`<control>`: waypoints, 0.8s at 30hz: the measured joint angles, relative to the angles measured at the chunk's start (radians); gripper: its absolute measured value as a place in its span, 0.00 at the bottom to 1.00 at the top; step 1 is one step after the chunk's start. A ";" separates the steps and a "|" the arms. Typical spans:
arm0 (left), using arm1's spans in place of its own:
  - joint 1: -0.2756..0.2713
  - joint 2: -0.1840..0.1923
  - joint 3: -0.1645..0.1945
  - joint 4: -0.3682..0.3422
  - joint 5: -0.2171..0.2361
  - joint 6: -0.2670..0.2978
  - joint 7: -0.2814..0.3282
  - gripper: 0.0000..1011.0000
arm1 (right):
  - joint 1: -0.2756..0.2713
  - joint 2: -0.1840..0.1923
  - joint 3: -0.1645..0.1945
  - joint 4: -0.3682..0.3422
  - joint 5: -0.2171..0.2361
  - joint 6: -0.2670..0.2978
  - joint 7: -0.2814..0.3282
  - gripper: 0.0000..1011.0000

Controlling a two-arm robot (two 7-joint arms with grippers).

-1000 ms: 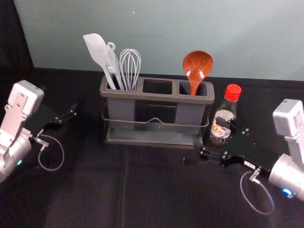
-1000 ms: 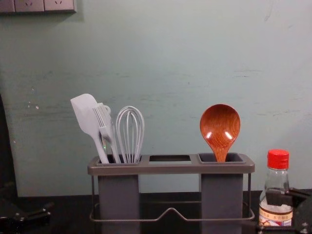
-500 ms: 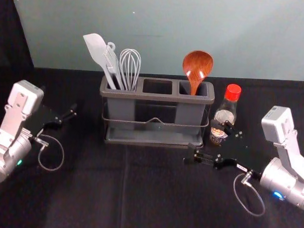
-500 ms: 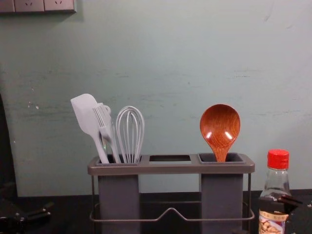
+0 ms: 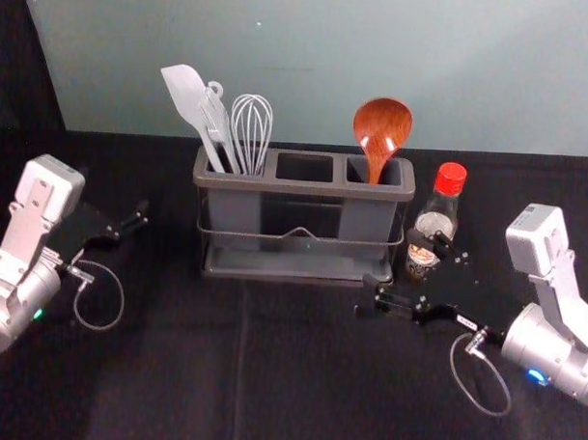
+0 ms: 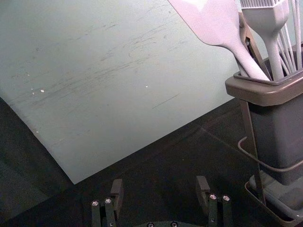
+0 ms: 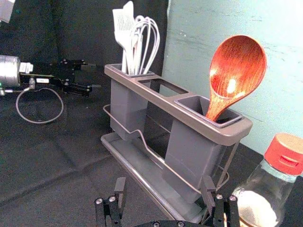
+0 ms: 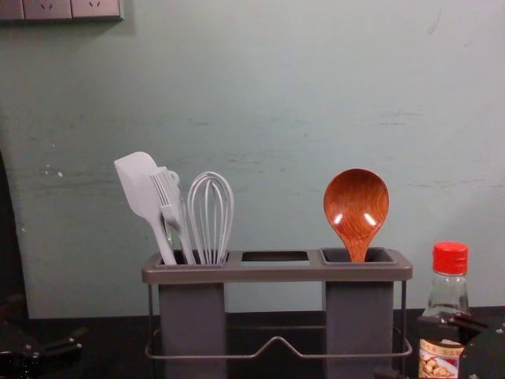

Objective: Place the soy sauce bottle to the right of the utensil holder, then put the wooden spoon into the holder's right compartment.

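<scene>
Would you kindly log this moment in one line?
wooden spoon: in right compartment; bottle: right of holder; left hand: open; right hand: open

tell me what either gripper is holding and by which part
Nothing is held. The right gripper is open with nothing gripped, the soy sauce bottle standing outside its jaws; the left gripper is open and empty too.
</scene>
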 joint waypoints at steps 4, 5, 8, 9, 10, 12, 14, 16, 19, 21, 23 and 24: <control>0.000 0.000 0.000 0.000 0.000 0.000 0.000 0.99 | 0.000 0.000 0.000 0.000 0.000 0.000 0.000 0.99; 0.000 0.000 0.000 0.000 0.000 0.000 0.000 0.99 | 0.000 0.000 0.000 0.000 0.000 0.000 0.000 0.99; 0.000 0.000 0.000 0.000 0.000 0.000 0.000 0.99 | -0.001 0.001 -0.001 -0.001 -0.001 0.000 0.000 0.99; 0.000 0.000 0.000 0.000 0.000 0.000 0.000 0.99 | -0.001 0.001 -0.001 -0.001 -0.001 0.000 0.000 0.99; 0.000 0.000 0.000 0.000 0.000 0.000 0.000 0.99 | -0.001 0.001 -0.001 -0.001 -0.001 0.000 0.000 0.99; 0.000 0.000 0.000 0.000 0.000 0.000 0.000 0.99 | -0.001 0.001 -0.001 -0.001 -0.001 0.000 0.000 0.99; 0.000 0.000 0.000 0.000 0.000 0.000 0.000 0.99 | -0.001 0.001 -0.001 -0.001 -0.001 0.000 0.000 0.99; 0.000 0.000 0.000 0.000 0.000 0.000 0.000 0.99 | -0.001 0.001 -0.001 -0.002 -0.001 0.000 0.000 0.99; 0.000 0.000 0.000 0.000 0.000 0.000 0.000 0.99 | -0.001 0.001 -0.001 -0.002 -0.001 0.000 0.000 0.99; 0.000 0.000 0.000 0.000 0.000 0.000 0.000 0.99 | -0.001 0.001 -0.001 -0.002 -0.001 0.000 0.000 0.99; 0.000 0.000 0.000 0.000 0.000 0.000 0.000 0.99 | -0.001 0.001 -0.001 -0.002 -0.001 0.000 0.000 0.99; 0.000 0.000 0.000 0.000 0.000 0.000 0.000 0.99 | -0.001 0.001 -0.001 -0.002 -0.001 0.000 0.000 0.99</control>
